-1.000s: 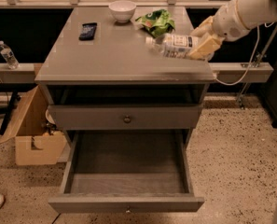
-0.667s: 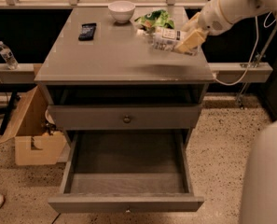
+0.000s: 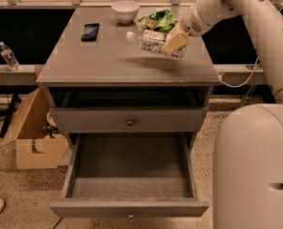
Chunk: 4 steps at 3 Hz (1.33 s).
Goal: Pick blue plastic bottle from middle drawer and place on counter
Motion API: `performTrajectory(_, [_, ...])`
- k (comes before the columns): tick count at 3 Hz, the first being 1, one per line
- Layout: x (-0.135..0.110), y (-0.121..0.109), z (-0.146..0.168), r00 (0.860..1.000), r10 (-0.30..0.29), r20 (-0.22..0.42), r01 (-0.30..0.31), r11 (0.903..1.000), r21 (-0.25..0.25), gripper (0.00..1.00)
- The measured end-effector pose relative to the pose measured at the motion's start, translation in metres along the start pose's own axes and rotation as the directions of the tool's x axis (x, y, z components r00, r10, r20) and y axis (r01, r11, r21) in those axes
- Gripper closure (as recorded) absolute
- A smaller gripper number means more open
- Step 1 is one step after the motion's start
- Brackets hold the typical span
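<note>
The blue plastic bottle is clear with a white cap and a pale printed label. It lies tilted on its side, cap to the left, held just above the right rear part of the counter, with its shadow below it. My gripper comes in from the upper right and is shut on the bottle's lower half. The middle drawer is pulled out wide below and holds nothing. The drawer above it, with a centred round knob, is shut.
On the counter stand a white bowl, a green snack bag and a dark phone. A cardboard box sits left of the cabinet. Another bottle stands on the left ledge. My arm fills the lower right.
My arm has carried the bottle leftward and forward over the counter, away from its right edge. The drawer has stayed open.
</note>
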<state>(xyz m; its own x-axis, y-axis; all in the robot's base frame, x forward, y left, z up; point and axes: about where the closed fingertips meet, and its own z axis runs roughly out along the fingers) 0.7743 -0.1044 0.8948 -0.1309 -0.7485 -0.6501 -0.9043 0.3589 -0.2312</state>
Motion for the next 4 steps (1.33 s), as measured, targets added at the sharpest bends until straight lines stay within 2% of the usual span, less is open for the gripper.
performTrajectory(1, [-0.003, -0.011, 0.02, 0.999, 0.041, -0.025, -0.041, 0.9991, 0.01, 1.0])
performTrajectory(2, [-0.004, -0.021, 0.04, 0.994, 0.098, -0.053, -0.097, 0.9951, 0.022, 0.74])
performTrajectory(3, [-0.005, -0.027, 0.051, 0.99, 0.126, -0.07, -0.125, 0.9918, 0.028, 0.5])
performTrajectory(4, [-0.002, -0.033, 0.053, 0.988, 0.135, -0.078, -0.132, 0.9905, 0.038, 0.2])
